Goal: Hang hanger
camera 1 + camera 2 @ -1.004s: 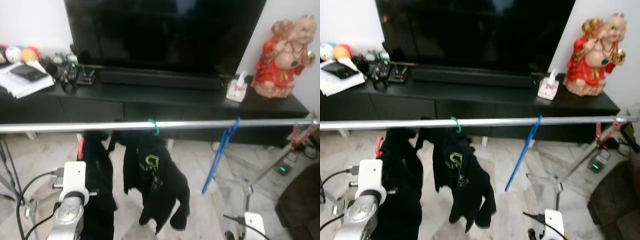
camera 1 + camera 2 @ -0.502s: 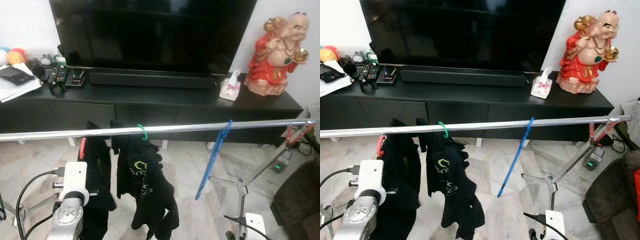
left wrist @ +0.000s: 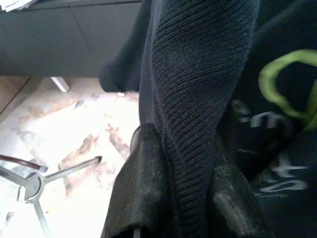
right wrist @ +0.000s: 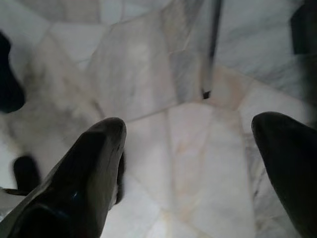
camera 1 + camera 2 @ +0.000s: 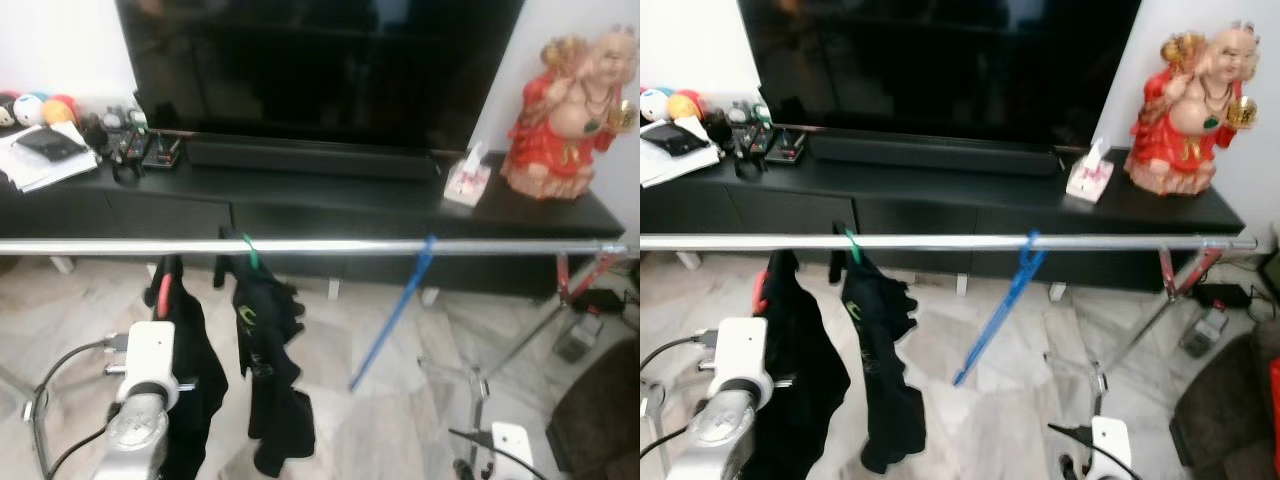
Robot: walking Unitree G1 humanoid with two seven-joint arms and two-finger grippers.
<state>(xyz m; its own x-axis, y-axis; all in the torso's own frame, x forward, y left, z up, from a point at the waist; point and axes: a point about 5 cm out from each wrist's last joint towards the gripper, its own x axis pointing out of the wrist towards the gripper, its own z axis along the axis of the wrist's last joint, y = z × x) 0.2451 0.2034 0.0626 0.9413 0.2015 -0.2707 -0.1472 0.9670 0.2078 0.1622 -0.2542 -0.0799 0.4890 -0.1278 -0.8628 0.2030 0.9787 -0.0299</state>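
Left wrist view: the left gripper (image 3: 181, 198) has its two black fingers (image 3: 136, 193) squeezed tight on a fold of a black knit garment (image 3: 198, 99). The cloth fills the gap between them. Just beside it hangs a second black top (image 3: 277, 124) with green and white print. Past the cloth are pale marble floor (image 3: 74, 124) and one metal foot of the stand (image 3: 34, 183).

In the left eye view, the left arm (image 5: 145, 400) is raised at the near left, up against the black garment (image 5: 190, 370). That garment hangs on a red hanger (image 5: 163, 290), and the hanger's hook is below the silver rail (image 5: 320, 246), not over it. The rail runs from left to right across the room. Just right of the red hanger, a green hanger (image 5: 250, 258) holds the printed black top (image 5: 268, 370). Further right, a blue hanger (image 5: 395, 320) hangs from the rail with nothing on it, tilted down toward the left.

The right gripper (image 4: 193, 163) is low at the near right. Its fingers (image 4: 84, 173) are spread wide apart and hold nothing, with only marble floor under them.

Far behind the rail stands a long black cabinet (image 5: 330, 200) with a big dark TV (image 5: 320, 60) on it. A red and gold statue (image 5: 570, 110) and a tissue box (image 5: 467, 178) sit at its right end. Papers and small colored balls (image 5: 40, 110) sit at its left end.
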